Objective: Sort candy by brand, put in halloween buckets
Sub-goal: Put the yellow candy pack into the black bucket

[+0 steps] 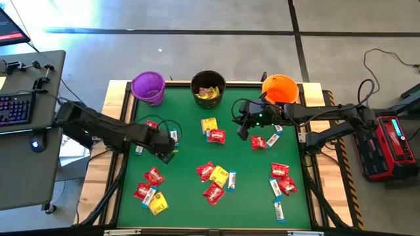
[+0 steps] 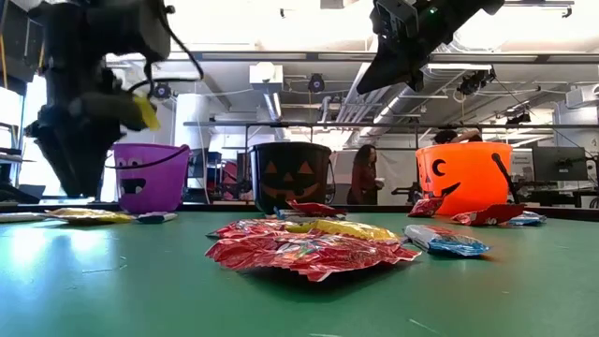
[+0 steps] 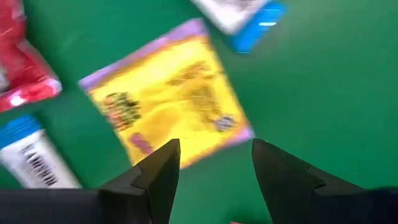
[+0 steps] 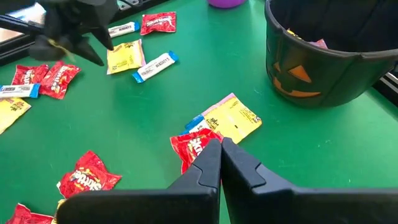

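Just above a yellow packet (image 3: pixel 168 106) near the table's (image 1: pixel 184 196) left edge, the left gripper (image 3: pixel 214 163) hangs with fingers apart; the right gripper (image 4: pixel 221 157) is closed, empty.

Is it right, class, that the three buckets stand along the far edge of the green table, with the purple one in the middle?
Not quite. The high view shows the black bucket in the middle. The purple bucket stands on the left arm's side and the orange bucket on the right arm's side. All three do line the far edge of the green table.
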Controlling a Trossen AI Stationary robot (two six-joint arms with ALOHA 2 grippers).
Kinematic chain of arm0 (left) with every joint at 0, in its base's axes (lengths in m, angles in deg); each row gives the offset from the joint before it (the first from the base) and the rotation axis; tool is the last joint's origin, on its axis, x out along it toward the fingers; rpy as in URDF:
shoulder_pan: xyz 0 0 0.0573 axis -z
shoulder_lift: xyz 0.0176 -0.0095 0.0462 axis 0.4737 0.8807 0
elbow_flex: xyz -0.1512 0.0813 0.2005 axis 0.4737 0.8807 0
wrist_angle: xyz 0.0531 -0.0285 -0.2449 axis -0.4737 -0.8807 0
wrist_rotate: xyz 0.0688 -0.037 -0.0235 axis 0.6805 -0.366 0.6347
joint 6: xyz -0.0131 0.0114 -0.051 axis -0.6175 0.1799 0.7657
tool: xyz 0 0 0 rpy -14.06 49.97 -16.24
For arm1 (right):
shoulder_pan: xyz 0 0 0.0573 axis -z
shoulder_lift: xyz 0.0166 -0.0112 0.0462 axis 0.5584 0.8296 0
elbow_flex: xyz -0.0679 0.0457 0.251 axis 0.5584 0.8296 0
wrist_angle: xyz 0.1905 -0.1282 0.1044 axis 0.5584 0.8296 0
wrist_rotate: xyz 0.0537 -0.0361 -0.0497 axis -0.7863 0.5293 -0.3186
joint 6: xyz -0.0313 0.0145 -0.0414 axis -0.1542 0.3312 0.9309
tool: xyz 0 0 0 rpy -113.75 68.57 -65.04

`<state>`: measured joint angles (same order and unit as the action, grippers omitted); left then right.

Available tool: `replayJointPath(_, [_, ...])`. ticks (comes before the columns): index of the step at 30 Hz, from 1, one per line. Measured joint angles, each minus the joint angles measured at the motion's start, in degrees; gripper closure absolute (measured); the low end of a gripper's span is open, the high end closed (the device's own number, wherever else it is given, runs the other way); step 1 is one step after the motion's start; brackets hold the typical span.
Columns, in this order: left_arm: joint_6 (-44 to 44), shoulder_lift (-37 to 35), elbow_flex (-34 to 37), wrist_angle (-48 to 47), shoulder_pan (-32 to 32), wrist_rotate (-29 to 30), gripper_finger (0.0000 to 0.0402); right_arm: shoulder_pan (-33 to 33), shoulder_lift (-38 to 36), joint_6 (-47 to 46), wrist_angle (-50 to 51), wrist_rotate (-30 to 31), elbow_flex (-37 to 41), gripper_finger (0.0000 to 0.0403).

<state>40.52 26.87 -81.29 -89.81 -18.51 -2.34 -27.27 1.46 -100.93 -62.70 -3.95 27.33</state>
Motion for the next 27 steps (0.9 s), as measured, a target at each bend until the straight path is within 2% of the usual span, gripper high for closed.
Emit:
replayJointPath(9, [4.4,4.8,0.0,0.4,0.0,1.1,0.0208,0.0,0.0,0.0,0.0,0.0,0.0,0.0403])
replayJointPath(20, [-2.8,12.1,-0.4,0.3,0.0,-4.3,0.0211,0.0,0.0,0.0,0.0,0.0,0.0,0.0403])
replayJointPath(23, [-6.1,12.5,-0.4,0.7,0.0,-5.1,0.0231,0.0,0.0,0.0,0.0,0.0,0.0,0.0403])
replayJointPath(27, [-11.3,11.3,-0.2,1.5,0.0,-7.4,0.029,0.0,0.0,0.0,0.0,0.0,0.0,0.0403])
